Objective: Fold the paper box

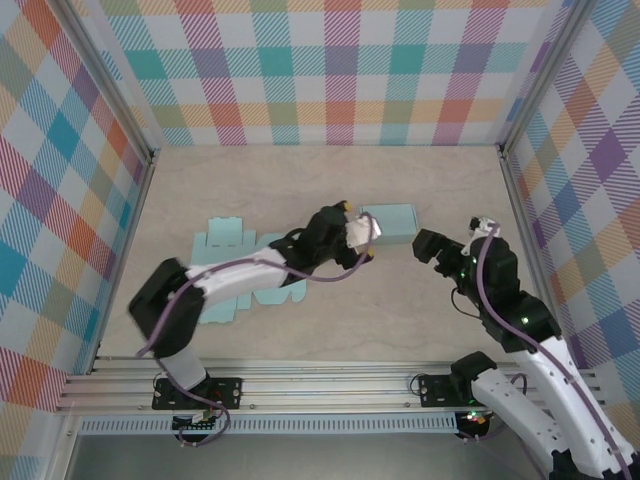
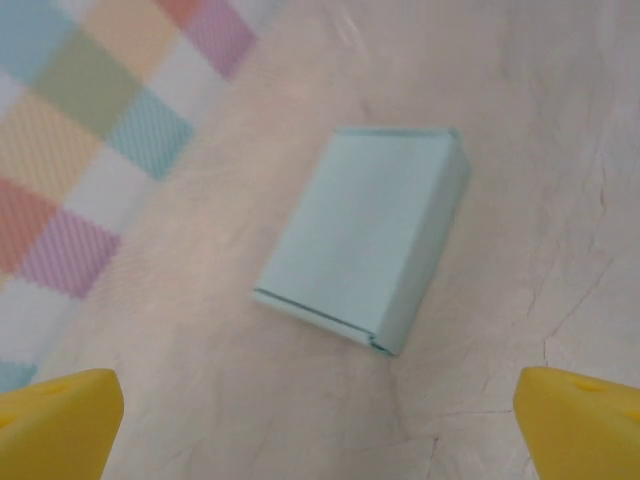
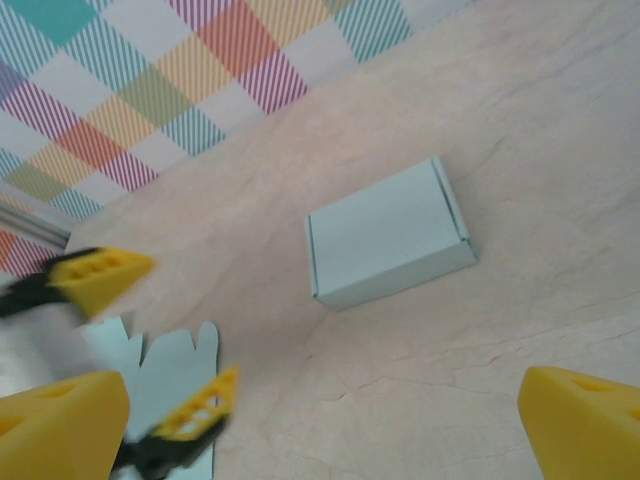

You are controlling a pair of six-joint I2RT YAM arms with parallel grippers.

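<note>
Box: the small light blue folded paper box (image 1: 390,222) lies flat on the pale wood-look desk (image 1: 300,180). It is closed up. It sits a bit right of the middle of the desk, well away from every edge.
Flat paper: a light blue paper sheet cut with tabs (image 1: 225,240) lies unfolded on the left half of the desk. The left arm reaches over part of it.
Left tool: the left tool (image 1: 358,232) has yellow fingertips (image 2: 55,420) and is just beside the left end of the box. Its fingers are spread wide and hold nothing. In the left wrist view the box lies ahead of it and nothing touches the box.
Right tool: the right tool (image 1: 425,243) is near the right end of the box and not touching it. Its yellow fingertips (image 3: 585,420) are spread wide and it holds nothing.
Between: the box lies between the two tools.
Walls: bright checked walls (image 1: 300,60) stand at the far, left and right edges of the desk.
</note>
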